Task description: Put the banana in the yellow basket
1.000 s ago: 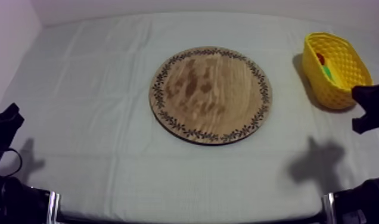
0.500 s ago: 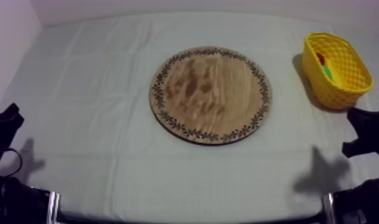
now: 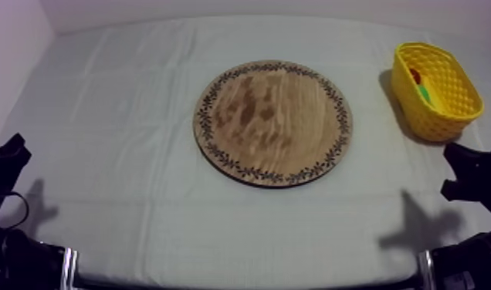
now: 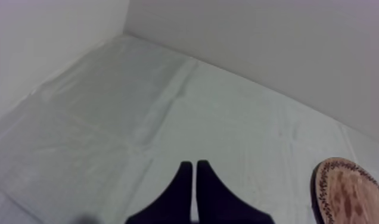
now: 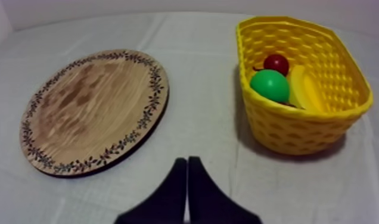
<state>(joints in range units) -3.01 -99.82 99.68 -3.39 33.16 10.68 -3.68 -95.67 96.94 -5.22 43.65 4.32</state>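
Right gripper (image 5: 186, 161): fingers lay together in a narrow wedge with nothing held. In the top view it sat at the lower right of the frame, below the basket and apart from it. Left gripper (image 4: 194, 164): same wedge, empty, low at the lower left over bare cloth (image 3: 125, 116). Farther out, the wooden board (image 5: 93, 110) sat mid-frame with no fruit on it. Farthest, at the upper right, was the yellow basket (image 5: 299, 134). The banana (image 5: 305, 89) lay inside it, beside a green round fruit (image 5: 269, 85), with a small red fruit (image 5: 276, 62) just behind that. My read: the drop looked done, and the step in hand was parking the right arm. To do that well, keep the fingers closed and pull down and away from the basket wall. Avoid any sideways sweep that could clip the rim or drag the cloth. Count: 1 board, 1 basket, 1 banana, 1 green fruit, 1 small red fruit, 2 grippers.
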